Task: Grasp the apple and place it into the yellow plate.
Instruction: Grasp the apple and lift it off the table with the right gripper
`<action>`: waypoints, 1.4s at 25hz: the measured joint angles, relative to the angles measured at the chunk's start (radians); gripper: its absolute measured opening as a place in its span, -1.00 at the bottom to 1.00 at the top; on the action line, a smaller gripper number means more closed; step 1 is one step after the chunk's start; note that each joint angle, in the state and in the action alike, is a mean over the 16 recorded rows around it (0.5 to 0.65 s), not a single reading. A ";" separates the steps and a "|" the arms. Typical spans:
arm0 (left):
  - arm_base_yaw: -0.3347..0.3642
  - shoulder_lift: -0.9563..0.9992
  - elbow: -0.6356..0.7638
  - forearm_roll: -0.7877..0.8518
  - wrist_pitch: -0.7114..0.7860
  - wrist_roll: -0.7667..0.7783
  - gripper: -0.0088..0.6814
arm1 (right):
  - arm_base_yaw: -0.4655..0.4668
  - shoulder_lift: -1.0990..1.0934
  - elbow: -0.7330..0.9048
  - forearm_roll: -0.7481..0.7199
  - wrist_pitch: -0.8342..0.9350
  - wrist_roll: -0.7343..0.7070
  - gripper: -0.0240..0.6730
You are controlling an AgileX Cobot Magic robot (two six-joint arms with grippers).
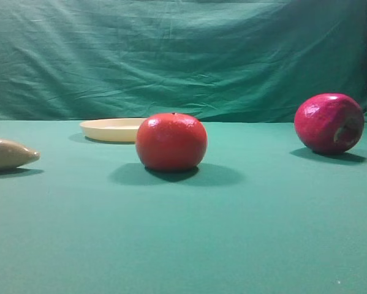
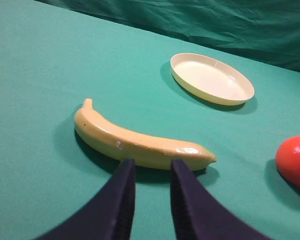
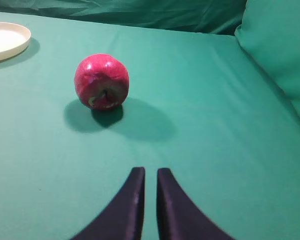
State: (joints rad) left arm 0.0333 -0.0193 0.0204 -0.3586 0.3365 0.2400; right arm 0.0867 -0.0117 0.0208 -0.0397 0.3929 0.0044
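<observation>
While the glossy crimson apple [image 1: 329, 122] sits far right on green cloth [image 1: 232, 245], a smooth orange-red fruit [image 1: 171, 141] fronts the shallow cream yellow plate [image 1: 113, 129]. From the left wrist, the left gripper [image 2: 151, 170], slightly parted, holds nothing beside a waxy banana [image 2: 139, 142]. From the right wrist, the right gripper [image 3: 150, 175], nearly closed, is empty, apart from the apple.

Resting on green cloth [image 3: 210, 110]: the apple [image 3: 101, 81], tipped with its stem dent facing the camera, shadow pooled in front. Well apart at upper left, the yellow plate [image 3: 12, 45], cut by the frame. Below, right gripper [image 3: 150, 176], dark fingers nearly together, well short of the fruit.
</observation>
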 joint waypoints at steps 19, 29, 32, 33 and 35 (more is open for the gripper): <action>0.000 0.000 0.000 0.000 0.000 0.000 -0.52 | 0.000 0.000 0.000 0.000 0.000 0.000 -0.79; 0.000 0.000 0.000 0.000 0.000 0.000 -0.52 | 0.000 0.000 0.003 -0.018 -0.063 -0.012 -0.79; 0.000 0.000 0.000 0.000 0.000 0.000 -0.52 | 0.000 0.000 0.004 -0.002 -0.138 -0.002 -0.79; 0.000 0.000 0.000 0.000 0.000 0.000 -0.52 | 0.000 0.000 0.005 0.005 -0.167 0.002 -0.79; 0.000 0.000 0.000 0.000 0.000 0.000 -0.52 | 0.001 0.000 0.003 0.019 -0.218 0.011 -0.79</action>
State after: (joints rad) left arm 0.0333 -0.0193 0.0204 -0.3586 0.3365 0.2400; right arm 0.0872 -0.0117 0.0238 -0.0211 0.1750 0.0155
